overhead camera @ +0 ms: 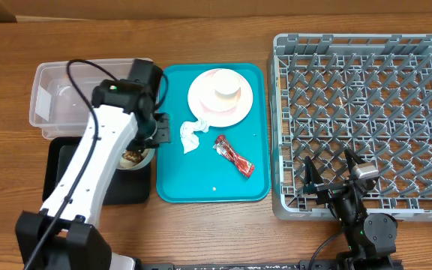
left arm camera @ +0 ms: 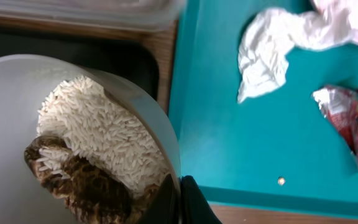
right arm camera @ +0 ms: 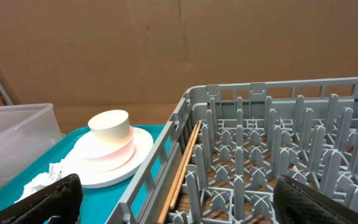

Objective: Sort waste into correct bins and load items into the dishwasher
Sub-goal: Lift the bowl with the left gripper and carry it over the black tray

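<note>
My left gripper point(overhead camera: 153, 136) point(left arm camera: 180, 200) is shut on the rim of the pale bowl point(overhead camera: 135, 156) point(left arm camera: 17, 124), which hangs over the right edge of the black tray point(overhead camera: 88, 180). Rice scraps with brown bits point(left arm camera: 98, 134) lie inside the bowl. On the teal tray point(overhead camera: 201, 184), the white cup point(overhead camera: 227, 88) point(right arm camera: 110, 129) stands on the pink plate point(overhead camera: 205, 101) point(right arm camera: 114, 167). Nearer the front are the crumpled tissue point(overhead camera: 190, 135) point(left arm camera: 266, 53) and the red wrapper point(overhead camera: 235, 157) point(left arm camera: 353, 124). My right gripper point(overhead camera: 333, 174) point(right arm camera: 185, 205) hangs open over the front left corner of the grey dish rack point(overhead camera: 366, 45) point(right arm camera: 278, 99).
The clear tub point(overhead camera: 66, 97) point(right arm camera: 11, 140) stands behind the black tray, at the left arm's far side. A small crumb point(left arm camera: 281, 181) lies on the teal tray near its front edge. A brown board stands behind the table in the right wrist view.
</note>
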`<state>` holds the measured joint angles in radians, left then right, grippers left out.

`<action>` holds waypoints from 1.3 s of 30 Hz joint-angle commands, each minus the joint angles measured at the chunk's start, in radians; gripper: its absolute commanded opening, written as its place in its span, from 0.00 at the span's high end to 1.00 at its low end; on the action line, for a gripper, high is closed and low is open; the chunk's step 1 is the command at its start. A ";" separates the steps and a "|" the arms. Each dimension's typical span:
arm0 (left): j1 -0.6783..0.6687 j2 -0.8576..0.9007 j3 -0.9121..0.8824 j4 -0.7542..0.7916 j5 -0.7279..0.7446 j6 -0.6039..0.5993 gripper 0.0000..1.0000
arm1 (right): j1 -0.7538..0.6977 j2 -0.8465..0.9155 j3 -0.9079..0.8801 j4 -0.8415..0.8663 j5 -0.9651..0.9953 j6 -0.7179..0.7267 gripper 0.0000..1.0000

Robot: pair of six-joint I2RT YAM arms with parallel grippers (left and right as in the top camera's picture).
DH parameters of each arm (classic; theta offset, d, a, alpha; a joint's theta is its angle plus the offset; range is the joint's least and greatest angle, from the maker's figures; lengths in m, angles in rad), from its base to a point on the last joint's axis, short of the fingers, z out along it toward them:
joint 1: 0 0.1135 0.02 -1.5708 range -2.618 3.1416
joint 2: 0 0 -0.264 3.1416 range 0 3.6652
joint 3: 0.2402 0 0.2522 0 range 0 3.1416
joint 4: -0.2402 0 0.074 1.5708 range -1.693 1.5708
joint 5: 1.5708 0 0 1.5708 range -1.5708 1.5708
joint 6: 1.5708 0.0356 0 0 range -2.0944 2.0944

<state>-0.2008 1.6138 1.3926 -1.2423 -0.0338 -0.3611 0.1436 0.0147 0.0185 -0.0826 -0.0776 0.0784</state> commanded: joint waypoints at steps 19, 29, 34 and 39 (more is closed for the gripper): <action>0.659 -0.294 -0.429 0.296 0.671 0.264 0.96 | -0.008 -0.011 -0.011 0.005 0.006 0.005 0.00; 0.970 -0.294 -0.557 0.372 1.050 0.405 0.96 | -0.008 -0.011 -0.011 0.005 0.006 0.005 0.00; 1.022 -0.294 -0.565 0.401 1.109 0.407 0.96 | -0.008 -0.011 -0.011 0.005 0.006 0.005 0.00; 1.027 -0.294 -0.565 0.462 1.172 0.403 0.96 | -0.008 -0.011 -0.011 0.005 0.006 0.005 0.00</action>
<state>0.8207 1.3407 0.8349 -0.8001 1.0199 0.0128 0.1432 0.0147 0.0185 -0.0826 -0.0776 0.0784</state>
